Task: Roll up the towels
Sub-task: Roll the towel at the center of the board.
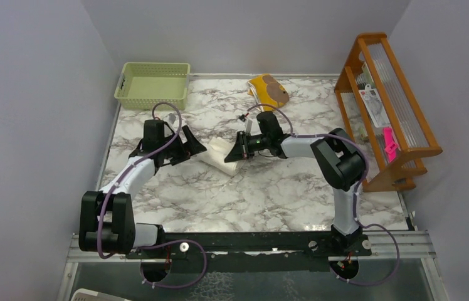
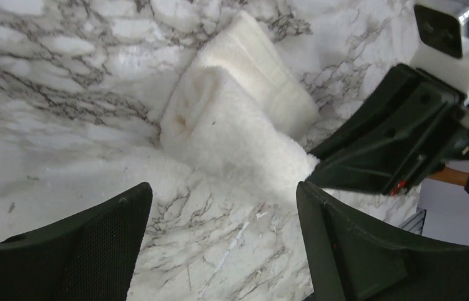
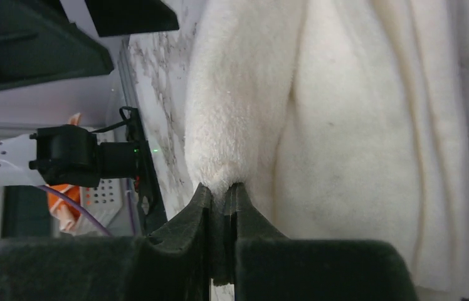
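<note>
right gripper: pinching a fold of the cream-white fluffy cloth towel | left gripper: spread wide, holding nothing

You've got the near towel on the table between left gripper and right gripper — far towel behind, basket back-left, rack right

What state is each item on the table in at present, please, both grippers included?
cream towel: partly rolled, one edge pinched.
yellow towel: loosely bunched, not held.
green basket: upright, empty.
left gripper: jaws open, holding nothing.
right gripper: jaws shut on the cream towel's edge.
</note>
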`<state>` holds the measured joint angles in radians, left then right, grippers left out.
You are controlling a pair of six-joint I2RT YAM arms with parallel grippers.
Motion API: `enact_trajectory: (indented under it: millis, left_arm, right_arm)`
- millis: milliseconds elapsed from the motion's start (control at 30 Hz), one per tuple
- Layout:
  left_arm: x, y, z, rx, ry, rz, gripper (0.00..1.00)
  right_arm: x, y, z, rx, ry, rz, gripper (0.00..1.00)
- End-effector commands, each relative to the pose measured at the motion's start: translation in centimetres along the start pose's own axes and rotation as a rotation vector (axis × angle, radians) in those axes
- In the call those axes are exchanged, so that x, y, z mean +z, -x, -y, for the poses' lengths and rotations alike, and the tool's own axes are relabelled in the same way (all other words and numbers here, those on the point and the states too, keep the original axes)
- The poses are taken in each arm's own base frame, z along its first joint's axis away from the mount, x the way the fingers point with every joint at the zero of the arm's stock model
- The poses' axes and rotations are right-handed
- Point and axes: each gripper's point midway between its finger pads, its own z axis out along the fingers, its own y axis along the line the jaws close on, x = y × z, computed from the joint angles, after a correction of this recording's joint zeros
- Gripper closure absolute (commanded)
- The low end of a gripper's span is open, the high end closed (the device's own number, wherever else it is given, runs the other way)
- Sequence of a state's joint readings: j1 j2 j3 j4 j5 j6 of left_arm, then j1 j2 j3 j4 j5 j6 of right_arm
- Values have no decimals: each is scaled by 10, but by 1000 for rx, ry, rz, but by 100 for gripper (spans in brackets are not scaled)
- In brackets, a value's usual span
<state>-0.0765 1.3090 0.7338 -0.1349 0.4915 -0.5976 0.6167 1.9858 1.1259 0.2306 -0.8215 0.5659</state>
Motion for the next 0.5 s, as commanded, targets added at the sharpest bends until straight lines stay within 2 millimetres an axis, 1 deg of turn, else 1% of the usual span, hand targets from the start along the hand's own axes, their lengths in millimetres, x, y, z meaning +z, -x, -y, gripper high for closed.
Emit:
enact_trajectory:
  millis: [0,133,367,400,467]
  left_arm:
    - [6,-23,4,-26,-50,-43,13]
    - [17,-30,1,-61,-53,-52,13]
    - [41,-35,0,-99,-69,-68,13]
    - [45,-37,-2,-102,-66,-76,15]
    - [53,-41,-7,-105,-55,-87,26]
  right_arm:
    - [0,-15,0,241,163,-90,99]
    - [5,-26,12,291,156,-114,99]
    - [10,-36,24,325,132,-142,99]
    - [10,-37,26,327,125,-144,99]
    - [10,-36,30,312,91,-128,99]
